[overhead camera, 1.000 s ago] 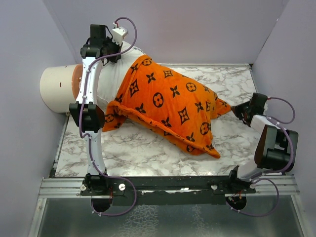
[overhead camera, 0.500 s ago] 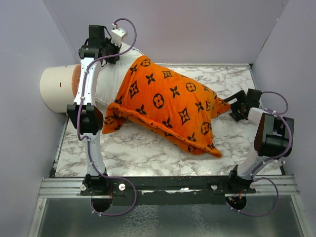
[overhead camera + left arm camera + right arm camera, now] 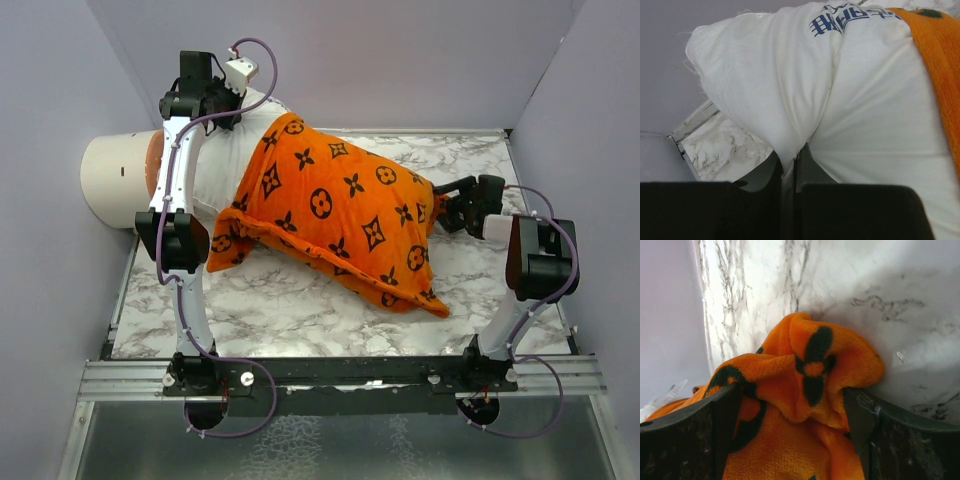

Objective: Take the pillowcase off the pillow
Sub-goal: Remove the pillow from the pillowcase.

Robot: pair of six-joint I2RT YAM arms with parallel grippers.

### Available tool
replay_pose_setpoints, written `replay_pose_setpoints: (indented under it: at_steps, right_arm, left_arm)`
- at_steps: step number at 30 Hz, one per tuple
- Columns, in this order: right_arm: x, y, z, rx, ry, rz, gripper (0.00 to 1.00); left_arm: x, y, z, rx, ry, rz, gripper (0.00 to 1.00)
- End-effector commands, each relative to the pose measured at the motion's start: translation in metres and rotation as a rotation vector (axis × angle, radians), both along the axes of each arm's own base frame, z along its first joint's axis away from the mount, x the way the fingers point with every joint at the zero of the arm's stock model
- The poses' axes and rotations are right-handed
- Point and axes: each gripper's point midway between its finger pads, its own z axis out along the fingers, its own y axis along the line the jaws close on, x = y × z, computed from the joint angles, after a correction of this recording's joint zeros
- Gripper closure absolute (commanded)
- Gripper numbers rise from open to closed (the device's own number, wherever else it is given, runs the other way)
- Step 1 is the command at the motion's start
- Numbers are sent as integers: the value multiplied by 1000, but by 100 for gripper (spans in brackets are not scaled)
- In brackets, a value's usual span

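1. Bare worktop strip along near edge, in front of pillowcase: passable.
2. More bare marble at far right corner, beyond right gripper.
3. Left side blocked: cream cylinder against wall, just beside pillow.
4. Right jaws spread, pillowcase corner filling the gap.
5. Left arm lying across pillow's left end.

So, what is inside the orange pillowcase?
The white pillow: its bare end sticks out at the far left, where the left gripper pinches it. The pillowcase covers the rest, so how far it reaches inside cannot be seen.
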Motion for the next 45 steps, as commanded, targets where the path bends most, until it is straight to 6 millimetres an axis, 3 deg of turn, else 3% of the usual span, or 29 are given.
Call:
replay_pose_setpoints:
  at_steps: [1,7,14,16,22,28,34,39,43,45]
  right_arm:
    - [-25,18,-36,152,114,-45,23]
    - [-19,3,-16,94,66,-96,66]
    - [-20,-12,-15,82,41,-114,86]
    - [-20,-22,-12,84,25,-126,98]
    - [-33,-59,3,48,-20,-228,99]
    - [-62,-105,14,-41,17,-428,99]
    - [-87,-139,37,-42,-26,-585,99]
    - [-102,-154,54,-44,-58,-636,99]
    - [-130,-172,42,-10,-30,-716,99]
    - [-137,-171,35,2,-22,-727,99]
  left_arm:
    - [16,25,48,81,-178,57,100]
    - [14,27,50,92,-182,59,100]
    - [12,30,59,116,-202,62,100]
    - [10,32,60,129,-205,64,100]
    - [14,39,80,151,-264,94,100]
    - [16,74,150,199,-484,270,100]
    - [-9,105,229,214,-711,360,100]
    - [-28,112,261,223,-805,374,100]
    - [-44,126,290,260,-893,431,100]
    - [-54,138,310,276,-955,473,100]
